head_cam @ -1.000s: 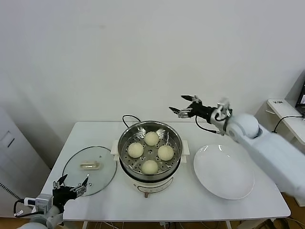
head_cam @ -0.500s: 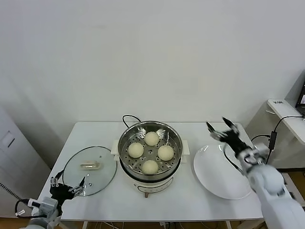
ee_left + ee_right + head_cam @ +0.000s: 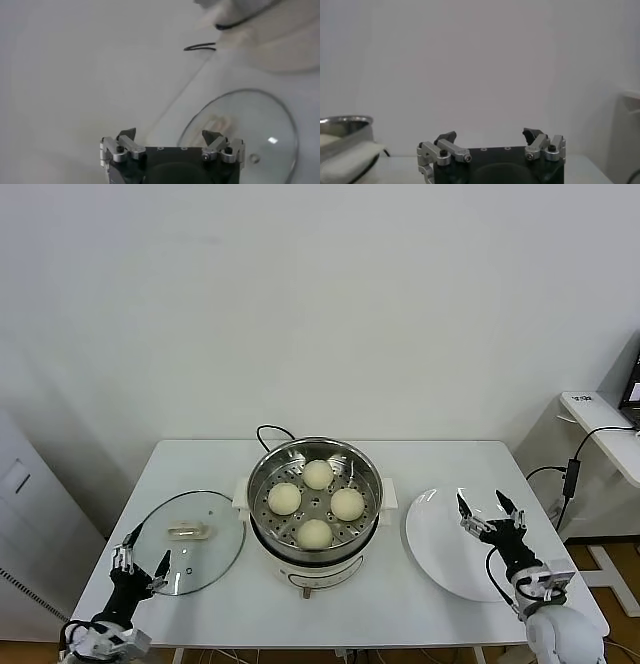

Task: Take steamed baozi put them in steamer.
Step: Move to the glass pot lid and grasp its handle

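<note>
On white table (image 3: 200, 464), steamer (image 3: 315, 504) before white wall (image 3: 300, 304).

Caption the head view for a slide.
Four steamed baozi sit in the steamer, plate bare, glass lid aside, left gripper and right gripper open.

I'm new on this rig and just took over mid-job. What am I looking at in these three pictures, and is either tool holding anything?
It is a two-armed robot. The wide picture looks down from its head; the other two come from cameras on its wrists.

On the white table stands the steamer with four baozi inside. The glass lid lies flat on the robot's left, and a bare white plate lies on its right.

The left tool is raised at the table's near edge beside the lid. The right tool is over the plate. Both are open and hold nothing.
</note>
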Available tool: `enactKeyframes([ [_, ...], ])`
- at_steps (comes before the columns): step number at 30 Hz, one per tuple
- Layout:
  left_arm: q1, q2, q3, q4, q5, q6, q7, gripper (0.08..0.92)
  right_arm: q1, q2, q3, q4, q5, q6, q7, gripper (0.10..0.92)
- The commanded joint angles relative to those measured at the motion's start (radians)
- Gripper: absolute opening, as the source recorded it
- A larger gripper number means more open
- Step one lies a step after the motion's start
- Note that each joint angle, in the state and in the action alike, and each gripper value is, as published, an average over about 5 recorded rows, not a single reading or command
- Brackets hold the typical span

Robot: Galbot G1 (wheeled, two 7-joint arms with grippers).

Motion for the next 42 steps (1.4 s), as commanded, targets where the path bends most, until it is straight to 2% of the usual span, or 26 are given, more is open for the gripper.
enactKeyframes([
  [1,-0.089,-0.134,-0.002,0.205,0.587,-0.135,-0.133,0.823,-0.045,0.083,0.036,-0.013,-0.095,0.03,-0.01,0.823],
  [8,-0.171,-0.179,0.001,0.286,0.652,-0.135,-0.218,0.823,-0.042,0.088,0.034,-0.025,-0.117,0.045,-0.02,0.823],
  [12,-0.215,-0.188,0.005,0.319,0.659,-0.136,-0.237,0.823,-0.041,0.086,0.036,-0.03,-0.12,0.048,-0.027,0.823],
  [29,-0.349,-0.171,0.026,0.448,0.624,-0.129,-0.225,0.823,-0.038,0.088,0.031,-0.041,-0.148,0.059,-0.053,0.823],
  [42,-0.403,-0.162,0.055,0.482,0.559,-0.111,-0.207,0.823,-0.038,0.087,0.027,-0.041,-0.162,0.059,-0.057,0.823],
])
